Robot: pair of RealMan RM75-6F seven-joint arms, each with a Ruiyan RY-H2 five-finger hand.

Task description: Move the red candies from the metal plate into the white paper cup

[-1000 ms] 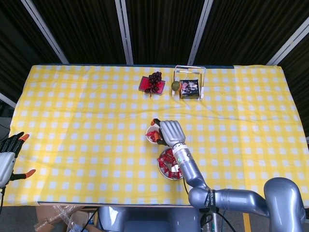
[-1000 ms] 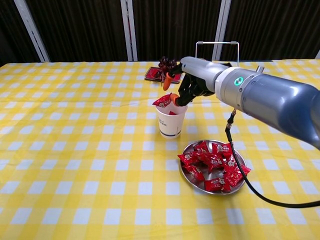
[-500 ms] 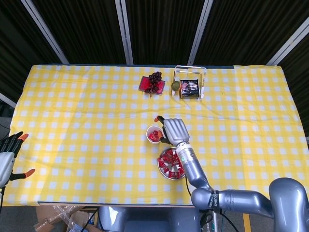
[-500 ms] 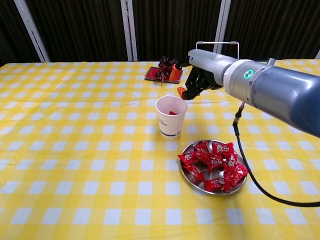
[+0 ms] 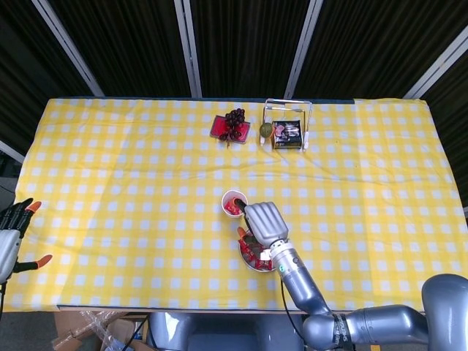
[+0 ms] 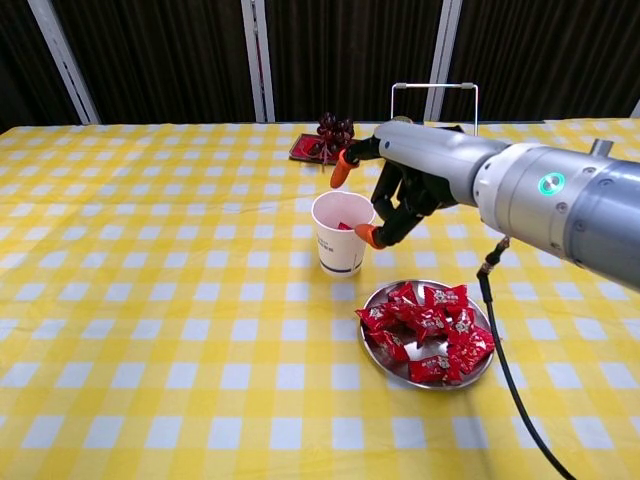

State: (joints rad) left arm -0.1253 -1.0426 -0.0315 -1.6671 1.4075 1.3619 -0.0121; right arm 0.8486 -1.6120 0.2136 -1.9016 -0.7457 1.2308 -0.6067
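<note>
The right hand (image 6: 400,195) no longer pinches the candy it held over the cup (image 6: 341,233) 1 second ago; that candy is now inside, so 1 more transfer looks finished. The hand has since shifted beside the cup mouth toward the plate (image 6: 392,367), apparently heading for another pick. It now hangs empty, fingers (image 6: 369,236) loosely spread and pointing down, just beside the cup's rim and above the plate's far edge. A heap of red candies (image 6: 428,328) lies on the plate below and nearer the robot. The left hand (image 5: 10,235) waits open, well apart at the table's edge.
</note>
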